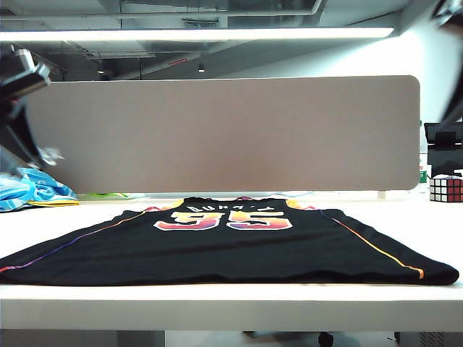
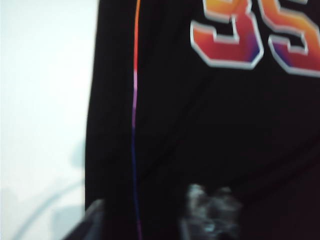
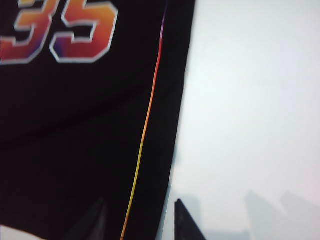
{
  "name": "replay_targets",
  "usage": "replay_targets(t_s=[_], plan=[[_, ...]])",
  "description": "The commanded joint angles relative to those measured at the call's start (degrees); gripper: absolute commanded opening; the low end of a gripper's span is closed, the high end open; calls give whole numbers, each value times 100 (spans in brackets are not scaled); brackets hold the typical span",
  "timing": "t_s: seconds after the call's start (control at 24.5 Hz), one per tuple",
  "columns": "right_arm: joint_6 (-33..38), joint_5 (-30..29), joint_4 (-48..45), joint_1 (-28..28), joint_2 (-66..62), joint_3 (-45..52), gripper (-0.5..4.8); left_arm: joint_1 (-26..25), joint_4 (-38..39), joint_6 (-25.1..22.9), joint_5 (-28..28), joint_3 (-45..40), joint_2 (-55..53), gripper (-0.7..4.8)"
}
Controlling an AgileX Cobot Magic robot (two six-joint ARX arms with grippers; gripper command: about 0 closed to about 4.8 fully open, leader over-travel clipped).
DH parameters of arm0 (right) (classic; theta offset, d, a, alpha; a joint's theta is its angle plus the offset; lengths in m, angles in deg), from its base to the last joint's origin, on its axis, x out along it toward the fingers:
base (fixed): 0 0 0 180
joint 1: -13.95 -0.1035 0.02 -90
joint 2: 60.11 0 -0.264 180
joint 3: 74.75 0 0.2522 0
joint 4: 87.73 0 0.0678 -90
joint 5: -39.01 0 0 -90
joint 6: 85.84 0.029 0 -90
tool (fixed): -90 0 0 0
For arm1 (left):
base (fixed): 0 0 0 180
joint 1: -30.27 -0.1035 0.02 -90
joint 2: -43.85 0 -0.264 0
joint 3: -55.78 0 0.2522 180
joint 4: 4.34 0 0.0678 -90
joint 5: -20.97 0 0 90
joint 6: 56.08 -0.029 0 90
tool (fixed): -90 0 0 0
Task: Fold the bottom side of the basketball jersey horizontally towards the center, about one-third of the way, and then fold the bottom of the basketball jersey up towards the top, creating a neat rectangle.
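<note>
Black jersey: the basketball jersey (image 1: 239, 249) is spread flat on the white worktop (image 1: 231, 303), number 35 facing up.
Left gripper: the left gripper (image 2: 145, 220) is seen blurred over the jersey's side with the thin colour stripe (image 2: 135, 100); its fingers are spread apart, nothing is pinched.
Right gripper: the right gripper (image 3: 140, 220) is held over the other side edge, fingers spread, one over cloth, one over worktop.
Far off: a blue cloth (image 1: 32, 191) and a puzzle cube (image 1: 445, 188) are seen.

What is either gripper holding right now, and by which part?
Nothing is held. The left gripper and right gripper both hang above the basketball jersey near its side piping, and no cloth is pinched between their fingers.
</note>
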Motion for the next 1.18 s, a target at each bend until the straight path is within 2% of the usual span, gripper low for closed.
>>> replay_targets(t_s=[0.04,0.12,0.2,0.37,0.45,0.53,0.69,0.77,0.9,0.98,1.18], plan=[[-157,-531,479,50,-846,-402,167,-422,208,-85,490,33,-407,165],[-157,-894,660,63,-1436,-581,194,-671,516,-133,595,31,-542,172],[-157,-1071,684,63,-1759,-597,231,-798,688,-247,767,33,-579,192],[-216,-1294,807,63,-2225,-597,281,-953,1080,-413,1071,33,-579,194],[-391,-1263,935,63,-2367,-595,285,-955,1231,-516,1064,33,-579,210],[-485,-1246,1027,63,-2437,-592,285,-955,1329,-599,1062,31,-588,252],[-525,-1187,1016,70,-2450,-592,285,-955,1412,-603,1062,31,-592,253],[-540,-1169,1027,70,-2450,-592,285,-955,1534,-815,1021,31,-595,255],[-546,-1172,1029,70,-2450,-590,292,-955,1652,-946,1023,28,-671,300],[-544,-1174,1029,70,-2450,-590,316,-953,1696,-964,1025,26,-782,306],[-542,-1187,1019,70,-2455,-590,316,-946,1744,-986,1045,24,-1340,306]])
